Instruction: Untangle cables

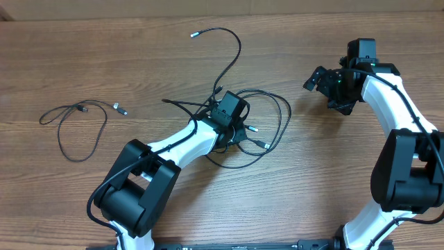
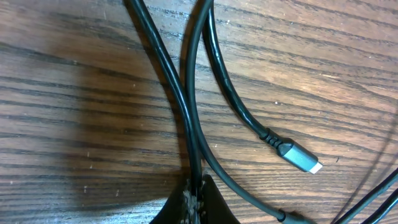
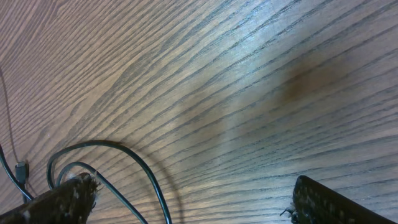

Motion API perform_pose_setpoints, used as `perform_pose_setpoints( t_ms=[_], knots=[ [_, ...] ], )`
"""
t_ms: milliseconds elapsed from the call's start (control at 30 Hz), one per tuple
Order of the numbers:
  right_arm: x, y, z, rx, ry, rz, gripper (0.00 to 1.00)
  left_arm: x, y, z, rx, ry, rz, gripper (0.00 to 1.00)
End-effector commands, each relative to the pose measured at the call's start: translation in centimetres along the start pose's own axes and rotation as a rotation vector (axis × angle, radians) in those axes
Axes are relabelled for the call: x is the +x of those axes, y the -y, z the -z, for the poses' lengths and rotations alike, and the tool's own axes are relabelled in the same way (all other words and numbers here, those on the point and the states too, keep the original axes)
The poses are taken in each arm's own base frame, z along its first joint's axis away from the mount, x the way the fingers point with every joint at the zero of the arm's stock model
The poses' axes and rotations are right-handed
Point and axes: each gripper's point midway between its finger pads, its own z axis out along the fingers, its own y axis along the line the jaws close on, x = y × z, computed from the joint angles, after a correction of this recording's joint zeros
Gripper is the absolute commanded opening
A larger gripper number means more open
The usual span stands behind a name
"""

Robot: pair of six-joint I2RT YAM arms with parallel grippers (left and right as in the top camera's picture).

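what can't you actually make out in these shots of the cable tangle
- Left wrist: the bottom edge cuts off the shut left gripper; whether it pinches a cord is unclear.
- Overhead: that arm's wrist covers the middle of the tangled cables, hiding the crossings.
- Right wrist: the cable loops run off the bottom edge past the open right gripper.
- Overhead: the plugs on the separate cable are too small to identify.

Top-down overhead, two close wrist views, cables [image 2: 188,106] in all.
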Motion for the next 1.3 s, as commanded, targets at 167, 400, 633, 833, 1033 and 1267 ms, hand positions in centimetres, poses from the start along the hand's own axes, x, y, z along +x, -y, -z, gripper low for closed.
perform_pose_setpoints(
  t_ms=[167, 400, 633, 833, 1033, 1267],
  knots=[
    [-0.8, -0.7, 1.2, -0.015, 0.039, 0.010, 1.00, 0.3, -0.9, -0.7, -0.043, 0.003, -0.006, 0.04],
    [-0.8, -0.7, 1.2, -0.015, 0.039, 0.010, 1.00, 0.3, -0.9, -0.7, -0.043, 0.003, -0.006, 0.05],
    [-0.8, -0.7, 1.2, -0.015, 0.039, 0.010, 1.00, 0.3, -0.9, -0.7, -0.043, 0.003, -0.006, 0.05],
    [-0.8, -0.7, 1.2, -0.015, 0.039, 0.010, 1.00, 0.1, -1.1, -0.7, -0.052, 0.015, -0.006, 0.25],
    [-0.8, -0.7, 1.2, -0.015, 0.039, 0.010, 1.00, -0.4, -1.4, -0.7, -0.074, 0.045, -0.022, 0.26],
    [-0.8, -0.7, 1.2, -0.015, 0.039, 0.010, 1.00, -0.7, -0.8, -0.4, -0.060, 0.041, -0.152, 0.04]
  ],
)
